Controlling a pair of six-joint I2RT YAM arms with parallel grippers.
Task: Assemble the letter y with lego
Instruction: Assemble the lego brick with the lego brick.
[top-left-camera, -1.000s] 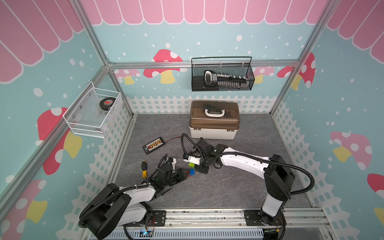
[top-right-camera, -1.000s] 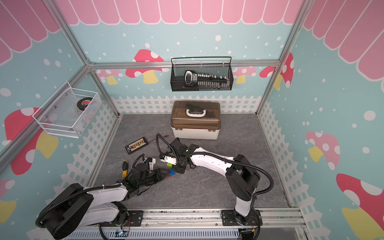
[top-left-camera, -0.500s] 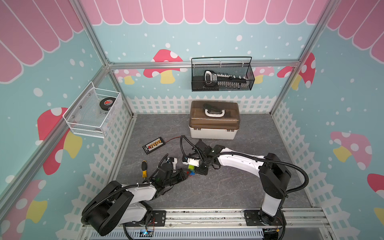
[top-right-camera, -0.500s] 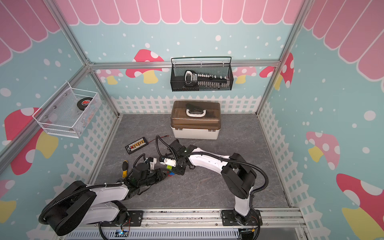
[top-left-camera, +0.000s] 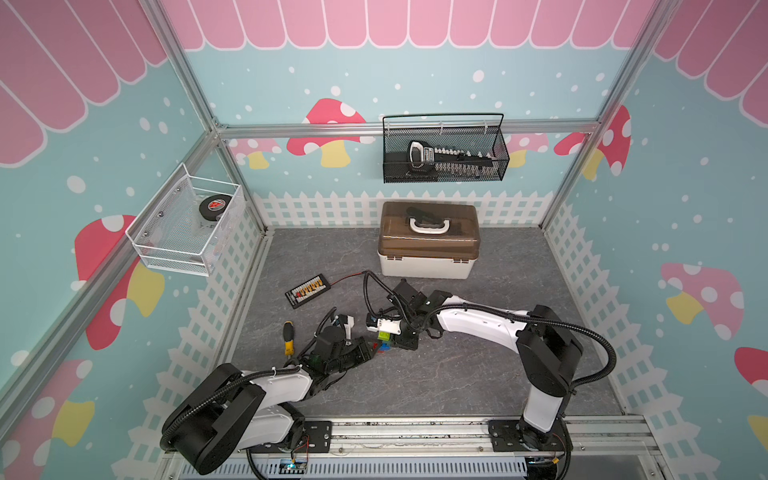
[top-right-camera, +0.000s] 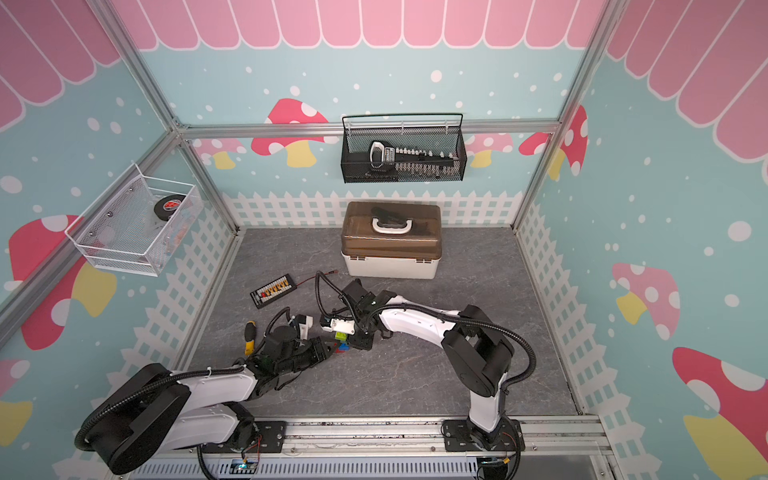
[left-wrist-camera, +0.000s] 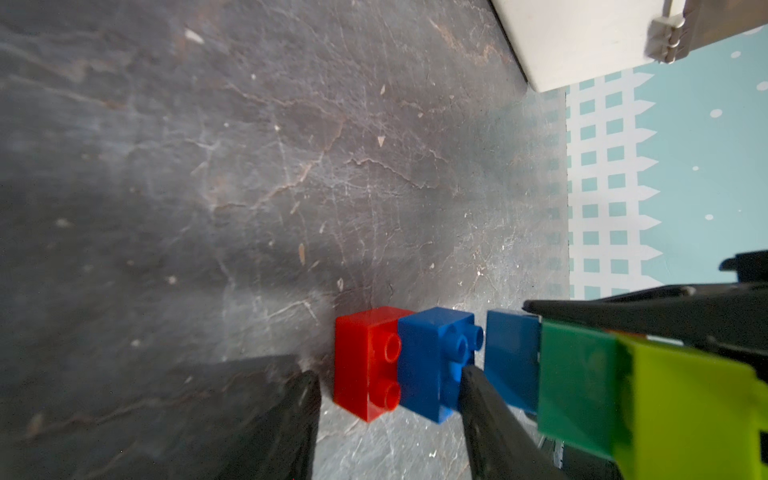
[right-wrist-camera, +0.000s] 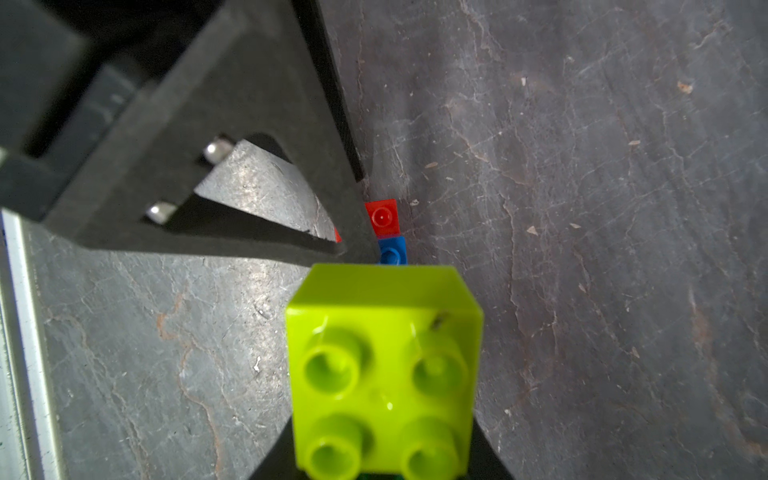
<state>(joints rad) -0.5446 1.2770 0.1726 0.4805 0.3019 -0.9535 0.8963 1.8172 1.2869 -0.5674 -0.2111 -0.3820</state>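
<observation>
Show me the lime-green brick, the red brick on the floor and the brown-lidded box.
lime-green brick (right-wrist-camera: 384, 374): right wrist view, middle of its studded face.
red brick (left-wrist-camera: 353, 365): left wrist view, on its plain side face.
box (top-left-camera: 440, 245): a top view, on its brown lid.

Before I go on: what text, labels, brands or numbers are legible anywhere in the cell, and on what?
No text is legible.
On the puck in the white basket: a red mark, too small to read.
On the tool in the black basket: a label, too blurred.
On the connector board on the table: markings too small.
On the lime-green brick: no lettering visible.
</observation>
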